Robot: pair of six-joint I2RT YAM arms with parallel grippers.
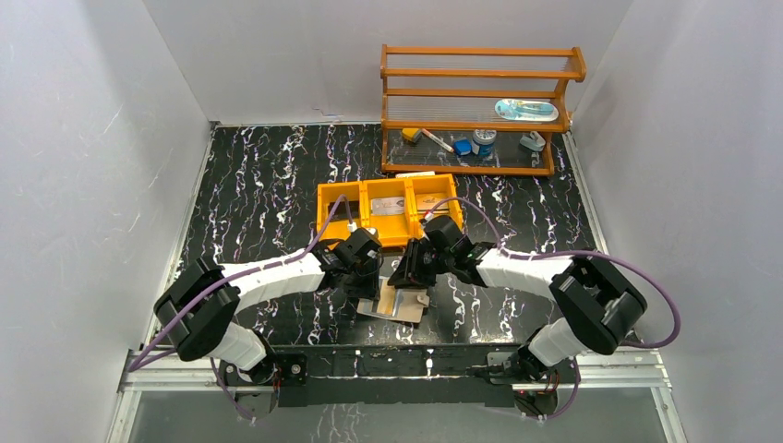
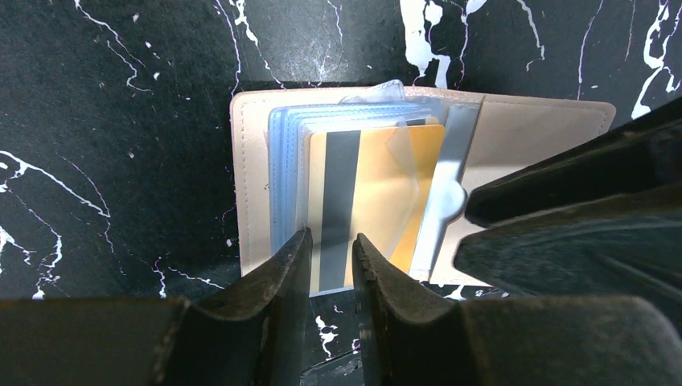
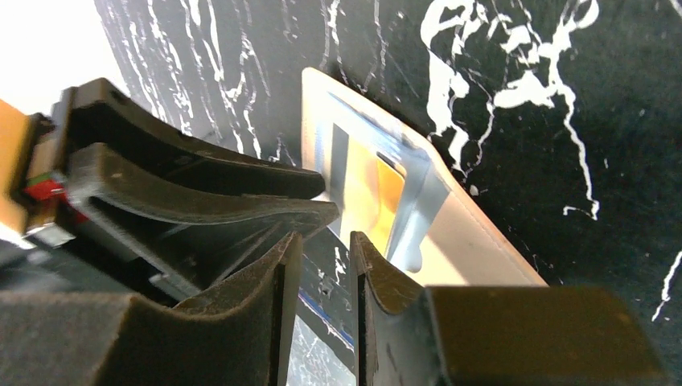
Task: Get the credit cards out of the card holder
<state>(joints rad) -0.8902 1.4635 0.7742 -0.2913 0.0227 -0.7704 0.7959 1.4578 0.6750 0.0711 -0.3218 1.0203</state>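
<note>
Early-to-mid stage, by the look of it. Lying open near the middle of the table's [image 2: 121,121] near edge: card holder [image 2: 531,137], pale tan, matte, stitched rim. Tucked in its clear bluish plastic sleeves [image 2: 285,161]: at least one credit card [image 2: 378,201], glossy orange with a grey stripe, not yet out. Left gripper [image 2: 331,241] narrowed to a slit astride that card's near end; cannot tell whether pinching. Right gripper [image 3: 326,241] just beside, part-open, nothing visibly held. Flat pieces in orange tray [image 1: 325,198], too small to identify. Thin, rigid, likely slippery card; floppy sleeves.
</note>
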